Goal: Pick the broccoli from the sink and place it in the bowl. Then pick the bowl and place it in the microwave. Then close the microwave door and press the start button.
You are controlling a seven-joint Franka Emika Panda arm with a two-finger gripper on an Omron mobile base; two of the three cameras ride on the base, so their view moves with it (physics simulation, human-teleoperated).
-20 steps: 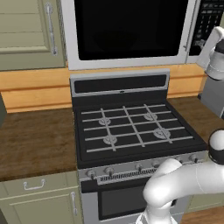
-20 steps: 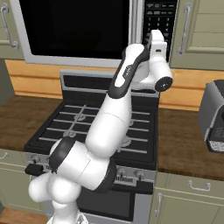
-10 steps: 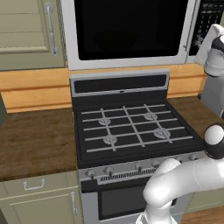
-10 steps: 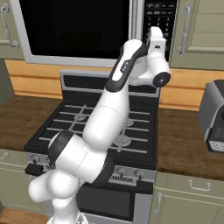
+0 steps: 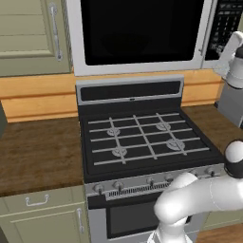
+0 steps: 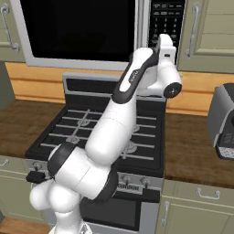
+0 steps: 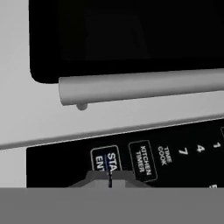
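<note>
The microwave door sits flush in its frame, so only the start button is left for me. I hold my hand with fingertips pressed together right at that key on the keypad panel, making one blunt point for pressing.

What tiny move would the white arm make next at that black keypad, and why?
Probably a short push straight ahead: the closed dark fingertips sit right at the white-outlined start key on the black keypad panel, and the silver-framed microwave door looks shut.
</note>
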